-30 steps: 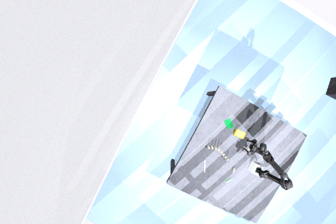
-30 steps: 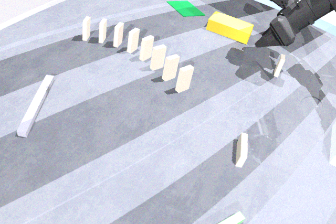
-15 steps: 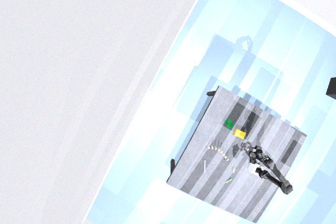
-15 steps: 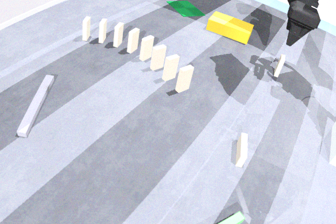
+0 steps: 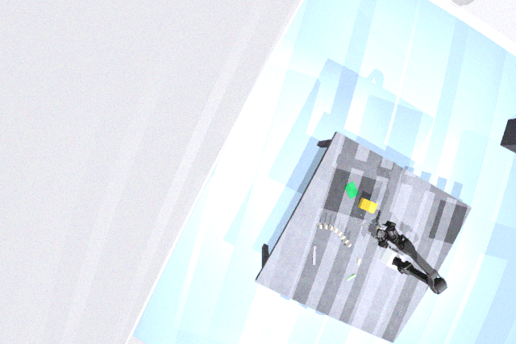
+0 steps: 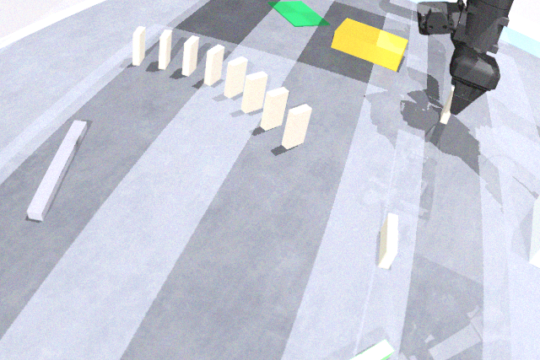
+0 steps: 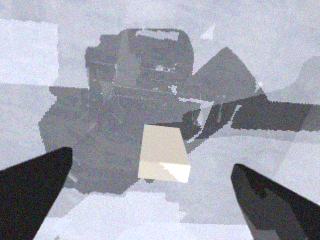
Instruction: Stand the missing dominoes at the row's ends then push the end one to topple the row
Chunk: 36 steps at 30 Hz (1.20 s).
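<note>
Several cream dominoes stand upright in a curved row; the near end one (image 5: 349,244) (image 6: 296,127) is at the row's right end in the exterior view. A loose domino (image 6: 445,112) (image 7: 163,150) stands apart on the right, partly hidden by a finger in the exterior view. My gripper (image 7: 154,163) is open and points down over this domino, which shows between the two fingers in the wrist view; nothing is gripped. Another loose domino (image 5: 359,261) (image 6: 388,240) stands alone, nearer to the exterior view than the row.
A yellow block (image 5: 367,205) (image 6: 368,44) lies beyond the row's near end, with a flat green patch (image 5: 351,190) (image 6: 299,13) behind it. A pale bar (image 5: 314,254) (image 6: 56,173) lies left of the row. A green-and-white bar (image 5: 351,276) (image 6: 375,351) lies near the lone domino.
</note>
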Each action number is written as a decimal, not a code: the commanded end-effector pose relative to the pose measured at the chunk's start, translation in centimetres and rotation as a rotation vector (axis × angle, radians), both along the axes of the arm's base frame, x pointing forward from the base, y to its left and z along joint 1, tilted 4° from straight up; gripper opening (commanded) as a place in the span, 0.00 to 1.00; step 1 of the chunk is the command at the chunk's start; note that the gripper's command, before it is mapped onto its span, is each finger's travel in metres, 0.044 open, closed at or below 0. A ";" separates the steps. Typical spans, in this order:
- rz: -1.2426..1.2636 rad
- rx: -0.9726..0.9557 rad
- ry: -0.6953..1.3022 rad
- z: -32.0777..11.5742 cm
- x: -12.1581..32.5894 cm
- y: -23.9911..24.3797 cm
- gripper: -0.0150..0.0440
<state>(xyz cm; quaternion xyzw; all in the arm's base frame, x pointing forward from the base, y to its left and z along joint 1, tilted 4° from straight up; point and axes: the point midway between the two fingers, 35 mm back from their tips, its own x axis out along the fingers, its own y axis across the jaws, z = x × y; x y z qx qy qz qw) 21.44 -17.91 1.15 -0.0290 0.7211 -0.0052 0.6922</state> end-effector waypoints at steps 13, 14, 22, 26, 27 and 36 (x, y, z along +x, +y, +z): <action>0.004 -0.012 -0.006 -1.7 -0.1 -0.4 0.91; 0.004 -0.012 -0.006 -1.7 -0.1 -0.4 0.87; 0.004 -0.012 -0.006 -1.7 -0.1 -0.4 0.51; 0.004 -0.012 -0.006 -1.7 -0.1 -0.4 0.44; 0.004 -0.012 -0.006 -1.7 -0.1 -0.4 0.44; 0.003 -0.012 -0.007 0.6 0.5 -0.5 0.44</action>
